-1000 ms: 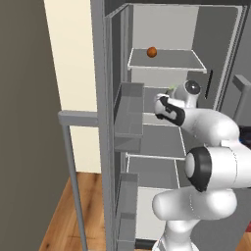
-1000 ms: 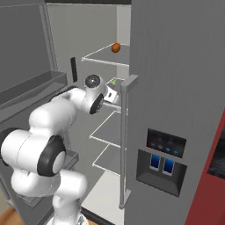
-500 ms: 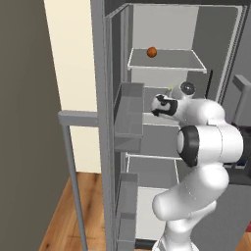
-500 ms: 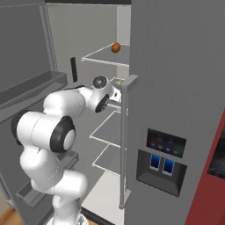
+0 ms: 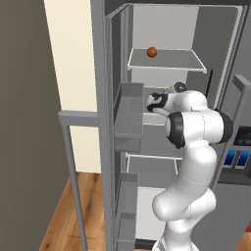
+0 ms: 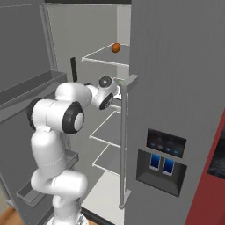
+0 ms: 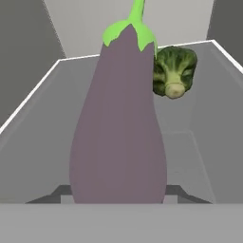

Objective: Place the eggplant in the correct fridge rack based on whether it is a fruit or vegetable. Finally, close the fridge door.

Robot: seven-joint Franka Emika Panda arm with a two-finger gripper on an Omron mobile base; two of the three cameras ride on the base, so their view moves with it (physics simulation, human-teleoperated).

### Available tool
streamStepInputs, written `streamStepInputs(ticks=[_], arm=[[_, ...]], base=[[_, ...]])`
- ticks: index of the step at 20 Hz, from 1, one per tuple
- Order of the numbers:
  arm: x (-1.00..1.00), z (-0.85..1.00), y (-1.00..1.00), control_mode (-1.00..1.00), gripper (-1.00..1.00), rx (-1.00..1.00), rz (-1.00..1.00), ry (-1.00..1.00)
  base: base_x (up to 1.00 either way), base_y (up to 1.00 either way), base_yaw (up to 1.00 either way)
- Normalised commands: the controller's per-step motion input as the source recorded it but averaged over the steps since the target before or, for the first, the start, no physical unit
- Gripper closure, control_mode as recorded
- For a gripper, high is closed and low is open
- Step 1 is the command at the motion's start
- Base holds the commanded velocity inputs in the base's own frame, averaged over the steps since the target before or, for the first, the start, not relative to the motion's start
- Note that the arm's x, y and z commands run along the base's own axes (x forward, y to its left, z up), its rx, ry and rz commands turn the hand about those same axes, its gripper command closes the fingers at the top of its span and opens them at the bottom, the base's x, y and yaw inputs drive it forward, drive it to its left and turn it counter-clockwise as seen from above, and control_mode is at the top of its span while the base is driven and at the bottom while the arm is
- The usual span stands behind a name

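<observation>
The eggplant (image 7: pixel 118 123) stands long and upright in the middle of the hand view, its greyish-purple body rising between the tips of the pincer (image 7: pixel 118 192) and its green stem end pointing toward the back of the fridge. The pincer is closed on it; the dark tips just show at either side of its broad lower end. It hangs over the fridge rack (image 7: pixel 190 156), the pale-grey shelf second from the top, and does not look set down yet, though the camera angle hides whether its underside touches.

Over the last second the arm has swung further in. A second ago the hand sat at the shelf's front edge; now, in the left base view, the pincer (image 5: pixel 153 102) has pushed past the inner door bin (image 5: pixel 128 115) and over the shelf, and the elbow has folded up close behind it. The grip has not loosened in that time.

Just right of the eggplant's stem and further back lies a round green broccoli head (image 7: pixel 174 71), very near the eggplant's shoulder. That marks this as the vegetable shelf, so the carry has reached the right place. The orange fruit (image 5: pixel 152 51) sits alone on the topmost shelf above.

What is left, I judge, is to lower, let go and draw the arm out without nudging the broccoli. The fridge door (image 5: pixel 100 122) stands wide open on the left, its bar handle (image 5: pixel 72 166) untouched.
</observation>
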Motion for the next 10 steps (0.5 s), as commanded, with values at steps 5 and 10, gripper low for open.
streamStepInputs(ticks=[5, 10], arm=[[0.46, -0.24, 0.00, -1.00, 1.00, -0.04, 0.00, 0.03], [0.64, -0.09, 0.00, -1.00, 1.00, -0.01, 0.00, 0.00]], base=[[0.00, 0.00, 0.00], [0.00, 0.00, 0.00]])
